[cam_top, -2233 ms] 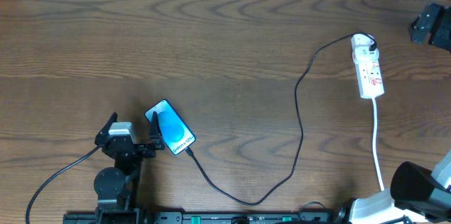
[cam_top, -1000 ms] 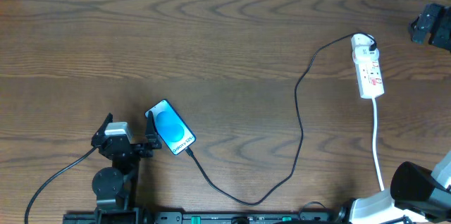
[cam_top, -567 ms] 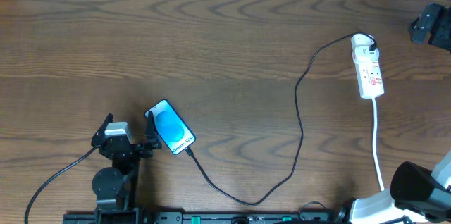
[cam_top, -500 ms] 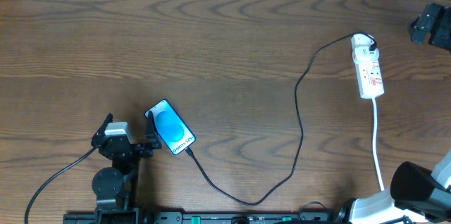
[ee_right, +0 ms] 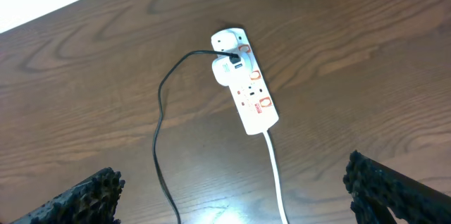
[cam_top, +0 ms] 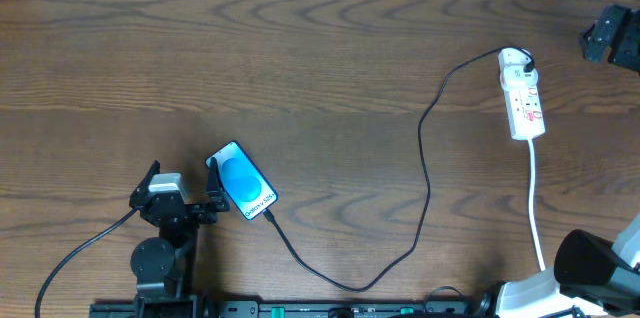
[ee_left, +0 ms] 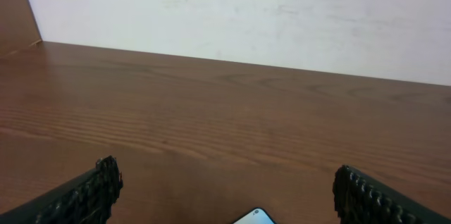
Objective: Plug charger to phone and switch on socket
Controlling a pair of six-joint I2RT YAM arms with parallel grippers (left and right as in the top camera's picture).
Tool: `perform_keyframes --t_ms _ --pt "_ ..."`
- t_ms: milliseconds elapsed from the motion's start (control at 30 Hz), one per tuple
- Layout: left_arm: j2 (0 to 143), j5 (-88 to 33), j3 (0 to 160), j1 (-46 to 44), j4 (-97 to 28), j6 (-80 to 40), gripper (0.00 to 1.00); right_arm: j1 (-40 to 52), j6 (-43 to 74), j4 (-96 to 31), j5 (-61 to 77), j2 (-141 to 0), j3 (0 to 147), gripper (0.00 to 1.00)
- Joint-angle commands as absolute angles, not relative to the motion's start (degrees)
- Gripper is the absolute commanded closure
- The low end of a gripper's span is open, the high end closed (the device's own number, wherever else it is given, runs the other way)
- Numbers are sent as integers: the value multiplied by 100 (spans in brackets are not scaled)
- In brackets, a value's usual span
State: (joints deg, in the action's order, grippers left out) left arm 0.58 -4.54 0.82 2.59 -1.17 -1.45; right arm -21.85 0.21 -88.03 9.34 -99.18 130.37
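The phone [cam_top: 243, 180], blue screen up, lies tilted on the table at lower left. Only its top corner shows in the left wrist view [ee_left: 254, 217]. The black charger [cam_top: 424, 173] runs from the top end of the white socket [cam_top: 523, 93], loops down, and its tip meets the phone's lower end [cam_top: 269, 214]. I cannot tell if it is seated. My left gripper [cam_top: 183, 184] is open and empty, its right finger just left of the phone; it also shows in the left wrist view [ee_left: 227, 178]. My right gripper [ee_right: 232, 176] is open and empty, high above the socket [ee_right: 248, 90] and the charger [ee_right: 161, 132].
The socket's white cord [cam_top: 537, 208] runs down towards the front right, where the right arm [cam_top: 590, 263] stands. My right gripper shows at the right edge. A white wall [ee_left: 232, 20] stands behind the table's far edge.
The left gripper has shifted slightly left, off the phone's edge, and has stayed still for the last second. Phone, charger and socket have not moved.
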Motion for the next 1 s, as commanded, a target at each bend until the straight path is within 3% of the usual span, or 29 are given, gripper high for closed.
perform_keyframes --t_ms 0,967 --pt "23 -596 23 294 -360 -130 2 -2169 19 -8812 934 -9880 13061 1" --pt "23 -596 23 294 -360 -128 2 -2165 16 -8294 803 -9878 13058 1"
